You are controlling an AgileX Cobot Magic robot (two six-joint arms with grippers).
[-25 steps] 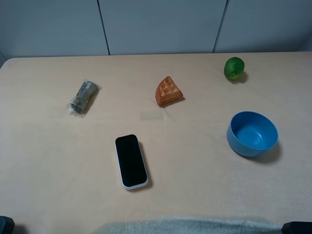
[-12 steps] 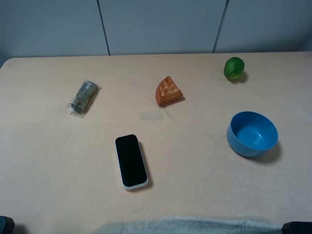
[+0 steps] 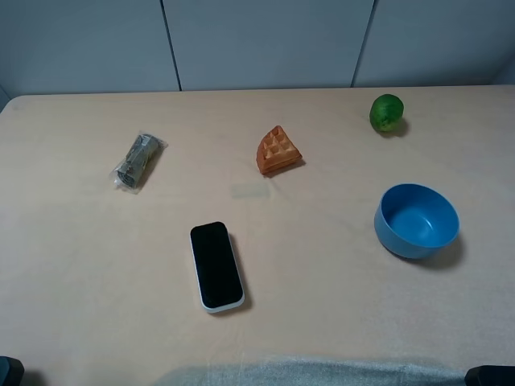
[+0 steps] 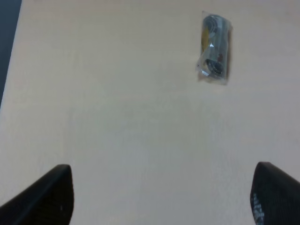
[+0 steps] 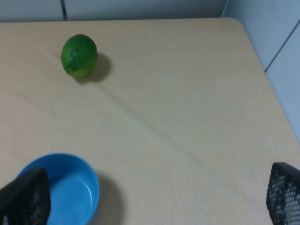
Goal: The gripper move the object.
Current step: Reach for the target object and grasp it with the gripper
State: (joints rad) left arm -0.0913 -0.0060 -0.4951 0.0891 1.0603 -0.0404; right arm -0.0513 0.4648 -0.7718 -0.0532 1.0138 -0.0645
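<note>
Beige table (image 3: pixel 96 265), grey wall panels (image 3: pixel 265 40), green object (image 3: pixel 386 112) near corner, both jaws spread

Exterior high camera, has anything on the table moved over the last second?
Nothing visibly changed. The green fruit lies untouched beyond the blue bowl; the waffle wedge, phone and wrapped packet keep their places. The left claw and right claw are open, holding nothing.

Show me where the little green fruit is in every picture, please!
Exterior high: the green fruit sits at the far right of the table, near its back edge.
Left wrist: not in it; only a wrapped packet lies there.
Right wrist: the green fruit lies beyond the blue bowl, apart from it.
Shared landmark: the blue bowl, seen in the high and right wrist views.
</note>
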